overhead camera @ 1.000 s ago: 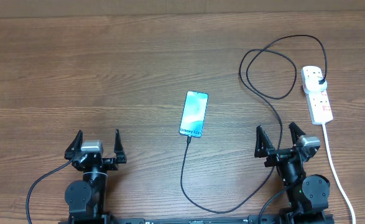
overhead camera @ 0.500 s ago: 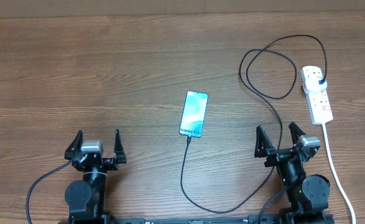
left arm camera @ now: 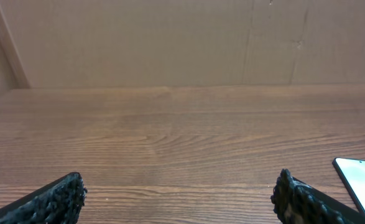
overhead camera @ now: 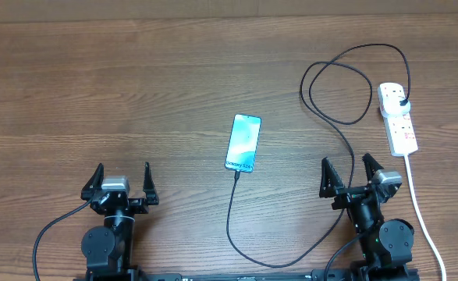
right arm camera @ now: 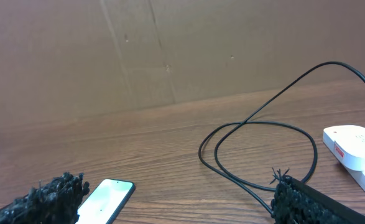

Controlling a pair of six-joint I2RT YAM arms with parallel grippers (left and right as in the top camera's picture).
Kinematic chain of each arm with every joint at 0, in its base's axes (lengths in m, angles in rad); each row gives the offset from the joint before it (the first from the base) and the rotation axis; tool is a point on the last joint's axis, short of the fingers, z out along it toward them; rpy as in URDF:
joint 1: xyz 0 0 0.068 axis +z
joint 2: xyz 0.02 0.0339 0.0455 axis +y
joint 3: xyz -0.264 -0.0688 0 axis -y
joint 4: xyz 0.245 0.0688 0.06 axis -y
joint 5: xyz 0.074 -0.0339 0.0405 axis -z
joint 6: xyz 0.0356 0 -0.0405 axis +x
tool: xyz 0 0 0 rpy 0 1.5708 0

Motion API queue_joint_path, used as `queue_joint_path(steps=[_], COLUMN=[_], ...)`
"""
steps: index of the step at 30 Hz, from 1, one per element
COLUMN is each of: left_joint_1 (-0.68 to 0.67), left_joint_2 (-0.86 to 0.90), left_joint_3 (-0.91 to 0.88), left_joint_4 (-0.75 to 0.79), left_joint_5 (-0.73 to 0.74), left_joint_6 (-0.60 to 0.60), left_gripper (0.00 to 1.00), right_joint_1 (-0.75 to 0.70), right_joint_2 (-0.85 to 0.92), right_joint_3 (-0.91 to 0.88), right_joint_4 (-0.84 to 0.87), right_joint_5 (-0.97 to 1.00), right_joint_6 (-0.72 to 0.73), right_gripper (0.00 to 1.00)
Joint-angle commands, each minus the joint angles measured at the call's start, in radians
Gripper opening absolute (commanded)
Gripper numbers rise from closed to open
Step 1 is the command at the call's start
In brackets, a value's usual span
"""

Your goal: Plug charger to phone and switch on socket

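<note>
The phone (overhead camera: 243, 144) lies flat mid-table, its light-blue screen lit; a corner of it shows in the left wrist view (left arm camera: 360, 177) and the right wrist view (right arm camera: 105, 200). The charger (overhead camera: 338, 94) is a thin black cable. Its connector tip sits in the phone's near end (overhead camera: 237, 174) and its plug in the socket (overhead camera: 398, 118), a white power strip at the right. The cable loops across the table (right arm camera: 257, 155). My left gripper (overhead camera: 121, 181) stands open at the near left, my right gripper (overhead camera: 349, 173) open at the near right; both hold nothing.
The socket's white cord (overhead camera: 420, 211) runs toward the near edge, just right of my right arm. The black cable curves along the near edge (overhead camera: 268, 261) between the two arms. A brown cardboard wall (left arm camera: 170, 43) closes off the far side.
</note>
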Motion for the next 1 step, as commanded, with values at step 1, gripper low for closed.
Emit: queue_joint_path(steps=[1], left_joint_1=[-0.004], left_joint_2=[-0.011], left_joint_3=[-0.003], left_joint_4=[-0.001], left_joint_5=[-0.002], left_joint_6=[0.019], left_gripper=[1.0], right_joint_1=[-0.002], right_joint_2=[-0.01], right_joint_3=[-0.011], right_joint_4=[0.006], right_joint_5=[0.01], right_joint_6=[-0.005], right_gripper=[1.0])
